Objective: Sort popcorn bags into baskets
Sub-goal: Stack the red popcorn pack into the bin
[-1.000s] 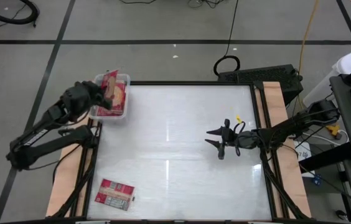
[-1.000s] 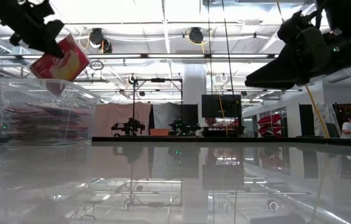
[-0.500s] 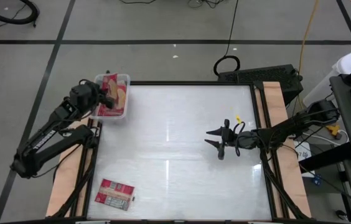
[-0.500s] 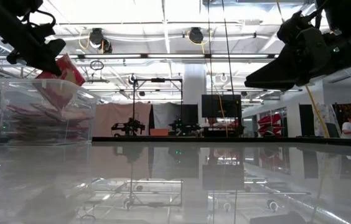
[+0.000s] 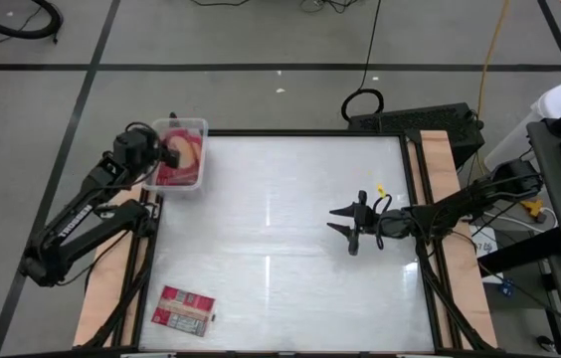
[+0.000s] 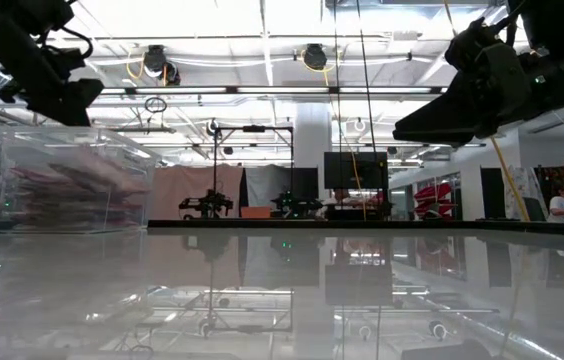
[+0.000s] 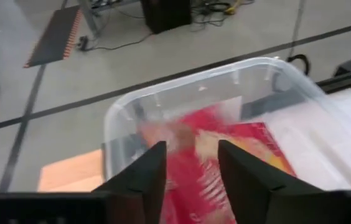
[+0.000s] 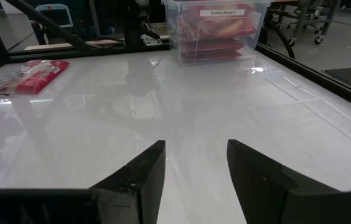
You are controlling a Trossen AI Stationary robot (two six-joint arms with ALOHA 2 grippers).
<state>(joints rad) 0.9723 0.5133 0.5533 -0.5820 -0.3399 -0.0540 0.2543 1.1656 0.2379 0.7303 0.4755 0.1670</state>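
Left gripper (image 5: 168, 151) hangs over the clear plastic bin (image 5: 199, 127) at the table's far left corner, fingers (image 7: 145, 177) parted with nothing between them. Straight below, a red popcorn bag (image 7: 225, 152) lies on top of the pile inside the bin, its yellowish picture facing up and a bit blurred. In the low view the bin's see-through wall (image 6: 72, 185) shows a stack of red packets layered flat, filling roughly the lower half. From the right wrist camera the same stack (image 8: 216, 34) reads as several red bags piled behind a white label strip.

One more popcorn bag (image 5: 183, 309) lies flat on the white table (image 5: 290, 229) at the near left corner, well apart from the bin: red, with a pale grey-white panel along one side.

Right gripper (image 5: 347, 225) waits above the table's right half, fingers spread, holding nothing.
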